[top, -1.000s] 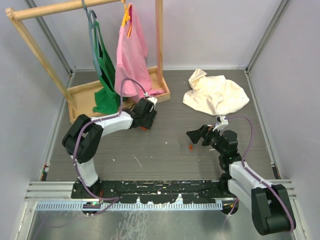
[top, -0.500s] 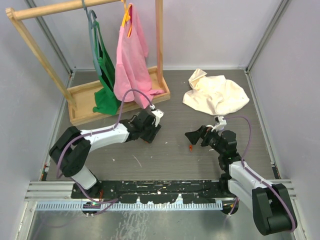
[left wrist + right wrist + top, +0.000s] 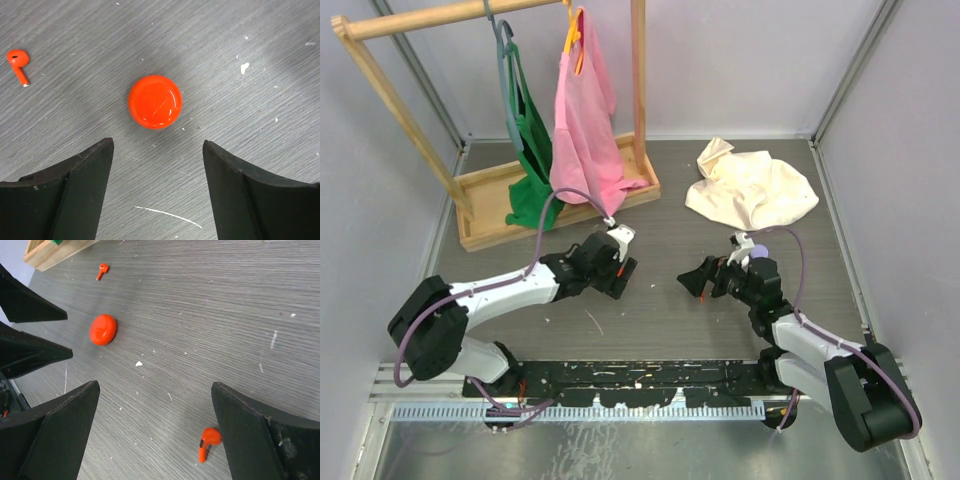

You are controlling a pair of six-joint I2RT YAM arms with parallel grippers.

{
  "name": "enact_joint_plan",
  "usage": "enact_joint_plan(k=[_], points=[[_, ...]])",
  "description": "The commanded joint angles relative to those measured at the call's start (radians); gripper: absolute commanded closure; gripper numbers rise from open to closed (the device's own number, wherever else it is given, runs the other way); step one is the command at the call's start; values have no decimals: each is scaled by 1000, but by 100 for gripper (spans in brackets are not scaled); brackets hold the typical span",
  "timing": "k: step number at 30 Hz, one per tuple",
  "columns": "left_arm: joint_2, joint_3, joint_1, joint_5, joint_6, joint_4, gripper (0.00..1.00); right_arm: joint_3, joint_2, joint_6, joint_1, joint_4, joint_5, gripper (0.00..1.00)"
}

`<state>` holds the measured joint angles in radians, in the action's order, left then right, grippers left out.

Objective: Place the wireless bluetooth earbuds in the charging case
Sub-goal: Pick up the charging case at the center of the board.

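Your left tool is spread open, the red charging case on the tabletop just ahead, a red earbud nearby. Your right tool gapes too, a second earbud beside it.

The charging case is smooth, glossy red plastic, and the earbud looks like the same plastic with a duller sheen. The surface is matt grey with a fine wood-like grain, scuffed and flecked white; the left tool has matt black plastic fingers. The rack is bare pale wood, the heap creased cream cloth.
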<state>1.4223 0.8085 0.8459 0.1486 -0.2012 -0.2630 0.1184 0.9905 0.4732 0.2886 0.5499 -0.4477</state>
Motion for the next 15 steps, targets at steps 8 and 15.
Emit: enact_joint_plan(k=[8,15], points=[[59,61,-59,-65,-61,103,15,55,19,-66,58,48,11,1],[179,124,-95,-156,-67,134,13,51,19,-74,66,48,17,1]])
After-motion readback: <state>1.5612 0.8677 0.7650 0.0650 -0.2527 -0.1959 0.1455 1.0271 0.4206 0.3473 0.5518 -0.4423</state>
